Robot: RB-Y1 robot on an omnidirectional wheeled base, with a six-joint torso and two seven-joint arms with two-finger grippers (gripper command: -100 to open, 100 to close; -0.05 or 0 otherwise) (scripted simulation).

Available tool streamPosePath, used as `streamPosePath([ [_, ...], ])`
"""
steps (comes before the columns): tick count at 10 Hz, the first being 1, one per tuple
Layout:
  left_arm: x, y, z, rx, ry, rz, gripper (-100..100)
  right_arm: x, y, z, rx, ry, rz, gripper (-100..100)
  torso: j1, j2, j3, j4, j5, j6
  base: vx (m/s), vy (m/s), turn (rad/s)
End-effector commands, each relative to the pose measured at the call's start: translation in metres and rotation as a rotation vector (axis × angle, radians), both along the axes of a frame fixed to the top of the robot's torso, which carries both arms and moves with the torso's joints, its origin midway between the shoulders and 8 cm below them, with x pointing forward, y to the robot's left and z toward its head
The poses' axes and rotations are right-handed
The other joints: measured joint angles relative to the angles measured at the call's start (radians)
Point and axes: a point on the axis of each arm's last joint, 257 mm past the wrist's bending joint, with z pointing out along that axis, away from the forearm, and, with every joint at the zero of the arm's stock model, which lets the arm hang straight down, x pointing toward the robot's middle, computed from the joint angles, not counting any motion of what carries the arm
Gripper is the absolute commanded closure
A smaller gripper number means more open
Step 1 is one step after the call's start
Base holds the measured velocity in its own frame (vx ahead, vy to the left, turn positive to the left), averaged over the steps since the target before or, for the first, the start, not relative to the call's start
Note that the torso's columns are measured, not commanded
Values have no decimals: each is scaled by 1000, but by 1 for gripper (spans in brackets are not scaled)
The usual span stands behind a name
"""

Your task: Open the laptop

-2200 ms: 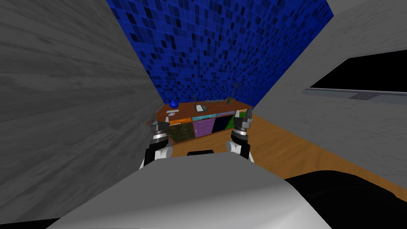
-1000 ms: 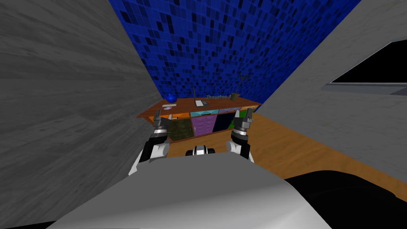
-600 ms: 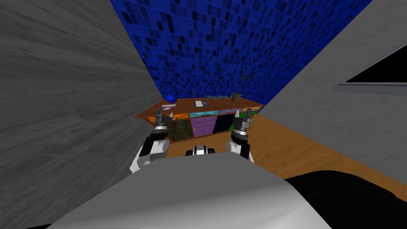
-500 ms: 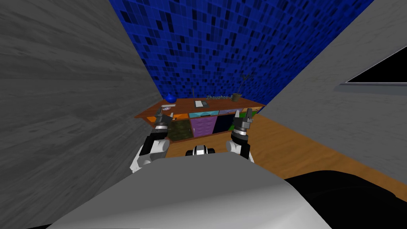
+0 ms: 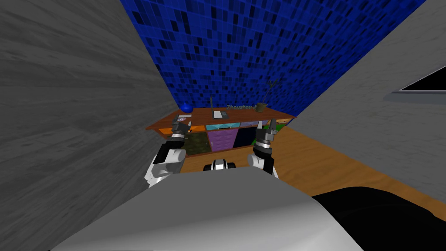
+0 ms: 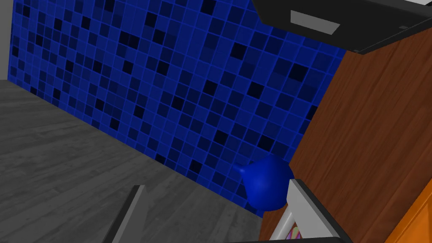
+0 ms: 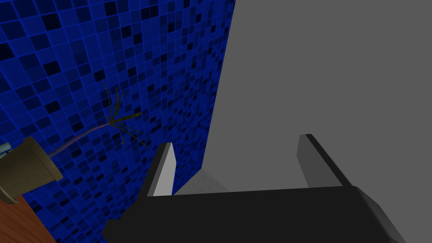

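The laptop (image 5: pixel 219 113) lies mid-way along a wooden sideboard (image 5: pixel 244 117) against the blue tiled wall; a thin dark lid stands up at its left side. In the left wrist view the laptop (image 6: pixel 337 19) is a dark slab with a light grey patch, far beyond my fingers. My left gripper (image 5: pixel 180 126) (image 6: pixel 217 211) is open at the sideboard's left front corner, near a blue ball (image 6: pixel 265 183). My right gripper (image 5: pixel 266 129) (image 7: pixel 240 164) is open in front of the sideboard's right end, nothing between its fingers.
The blue ball (image 5: pixel 187 107) sits at the sideboard's left back corner, and a brown pot with a bare twig (image 5: pixel 261 106) (image 7: pixel 25 173) at its right. Coloured drawer fronts (image 5: pixel 222 138) face me. Grey walls close in on both sides above a wooden floor (image 5: pixel 313 161).
I have moved a little nearer and the view has swung, so the sideboard spreads wider. My left hand has risen to the sideboard's left corner. Both grippers stayed open.
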Motion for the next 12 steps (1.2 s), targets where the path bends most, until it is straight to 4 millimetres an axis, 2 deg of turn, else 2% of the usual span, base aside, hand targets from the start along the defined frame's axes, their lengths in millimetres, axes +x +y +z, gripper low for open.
streamPosePath([
  [1, 9, -2, 4, -27, 20, -17, -100, 0, 0, 0, 0, 0, 0, 0, 0, 0, 0, 0, 0, 0, 29, -47, 39],
  [12, 48, -18, 28, -179, 106, -114, -100, 0, 0, 0, 0, 0, 0, 0, -1, -1, 0, 0, 0, 0, 42, -64, 62],
])
